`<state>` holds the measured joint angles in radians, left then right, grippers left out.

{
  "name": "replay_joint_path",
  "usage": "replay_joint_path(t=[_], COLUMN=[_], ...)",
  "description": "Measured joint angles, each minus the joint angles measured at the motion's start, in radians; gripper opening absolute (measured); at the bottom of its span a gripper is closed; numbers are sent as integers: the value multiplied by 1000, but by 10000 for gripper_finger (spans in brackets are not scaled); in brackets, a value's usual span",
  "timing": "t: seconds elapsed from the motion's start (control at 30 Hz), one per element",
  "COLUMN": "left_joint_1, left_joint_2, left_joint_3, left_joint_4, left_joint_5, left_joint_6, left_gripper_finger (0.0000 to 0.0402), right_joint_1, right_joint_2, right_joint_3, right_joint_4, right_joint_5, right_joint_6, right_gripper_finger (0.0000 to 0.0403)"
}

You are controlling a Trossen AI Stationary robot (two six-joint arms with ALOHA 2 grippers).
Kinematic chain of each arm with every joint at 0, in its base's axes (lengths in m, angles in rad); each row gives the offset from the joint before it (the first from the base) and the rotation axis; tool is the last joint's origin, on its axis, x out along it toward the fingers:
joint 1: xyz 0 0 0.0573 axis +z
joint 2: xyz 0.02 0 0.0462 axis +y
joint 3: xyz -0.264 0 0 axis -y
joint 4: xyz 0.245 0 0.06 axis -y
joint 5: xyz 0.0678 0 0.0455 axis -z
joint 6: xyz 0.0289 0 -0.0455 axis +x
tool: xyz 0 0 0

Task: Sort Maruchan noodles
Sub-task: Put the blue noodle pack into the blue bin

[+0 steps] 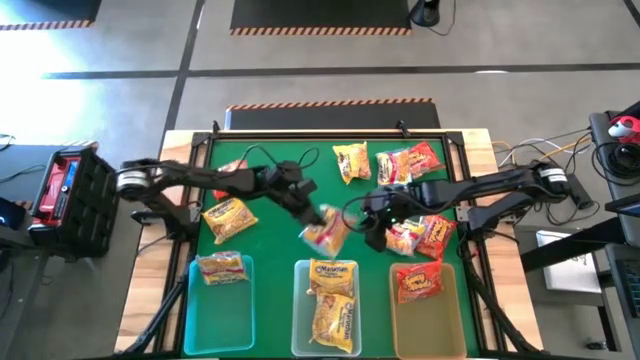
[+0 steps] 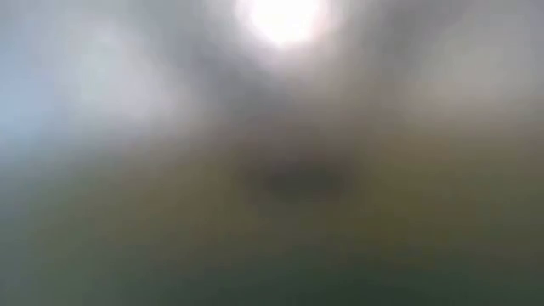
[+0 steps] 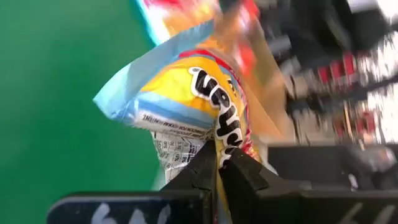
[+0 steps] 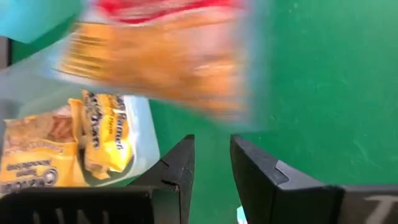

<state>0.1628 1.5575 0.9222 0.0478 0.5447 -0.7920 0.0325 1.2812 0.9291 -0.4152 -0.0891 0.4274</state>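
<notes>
Maruchan pkt (image 1: 327, 237) pinched in left jaws above middle bin (image 1: 300, 325), right gripper (image 1: 376, 226) mostly closed alongside.

A robotics lab or industrial test floor is indicated. A wooden-edged work table with a green mat top (image 1: 280, 250) is set on a bare grey concrete floor (image 1: 300, 50) crossed by dark seams. Black floor mats edged with orange-and-black hazard striping (image 1: 320, 15) are laid beyond the table. A black crate holding red equipment (image 1: 68, 185) is placed at one side, and loose cables (image 1: 530, 152) with a desk of gear are seen at the other. Two dark robot arms are mounted at the table's sides. Nothing is shown by the blurred low view.
</notes>
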Motion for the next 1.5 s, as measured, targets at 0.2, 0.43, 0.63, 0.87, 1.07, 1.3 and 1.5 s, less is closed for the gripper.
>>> replay_joint_path(t=[0.2, 0.43, 0.63, 0.87, 1.07, 1.3, 1.5], left_joint_1=[-184, -506, -743, -838, -837, -839, -837], left_joint_2=[-238, -446, -504, -456, -403, -364, -383], left_joint_3=[0, 0, 0, 0, 0, 0, 0], left_joint_4=[-279, -712, -977, -1145, -1159, -1199, -1221], left_joint_5=[-33, -241, -397, -424, -424, -363, -353], left_joint_6=[-13, -272, -523, -513, -421, -421, -421], left_gripper_finger=[2, 2, 2, 1, 6, 60, 129], right_joint_1=[2, 7, 7, 6, -16, -102, -194], right_joint_2=[-29, -8, 9, 51, 70, 69, 68], right_joint_3=[0, 0, 0, 1, 1, 1, 1], right_joint_4=[-2, 28, 75, 133, 136, 121, 103], right_joint_5=[0, -27, -24, -23, -15, -14, -15], right_joint_6=[0, 0, -11, -19, -2, 26, 27], right_gripper_finger=[93, 93, 93, 93, 93, 93, 93])
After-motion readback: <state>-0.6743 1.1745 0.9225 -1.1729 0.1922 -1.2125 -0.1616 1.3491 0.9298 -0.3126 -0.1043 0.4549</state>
